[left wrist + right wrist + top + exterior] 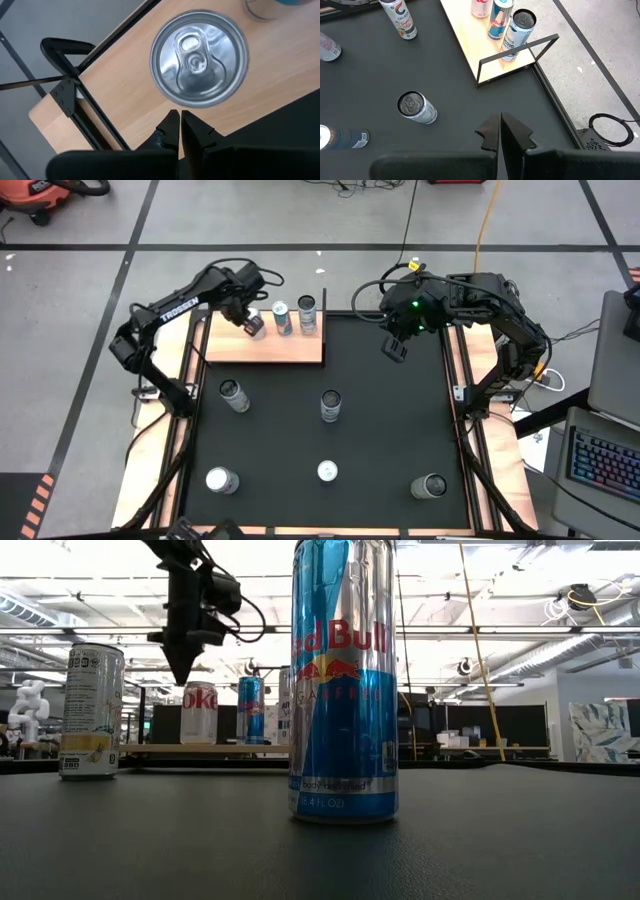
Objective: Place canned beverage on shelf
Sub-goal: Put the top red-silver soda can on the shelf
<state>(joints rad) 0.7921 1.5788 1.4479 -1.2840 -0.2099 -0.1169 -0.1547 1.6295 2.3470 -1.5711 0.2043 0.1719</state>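
Note:
The shelf (268, 348), a light-wood board with thin black uprights, lies at the mat's far left. Three cans stand on it: a white-and-red one (198, 712), a blue one (282, 318) and a pale one (306, 313). My left gripper (250, 322) hangs shut and points down just above the white-and-red can's silver top (199, 60), off its near rim, touching nothing. My right gripper (395, 346) waits shut, high over the mat's far right part. A tall blue Red Bull can (343, 680) stands upright on the mat.
More cans stand on the black mat (390, 430): one at left (233, 393), one in the middle (330, 405) and three near the front (221, 480), (327, 471), (430, 485). A black upright (65, 92) edges the shelf's corner beside my left gripper.

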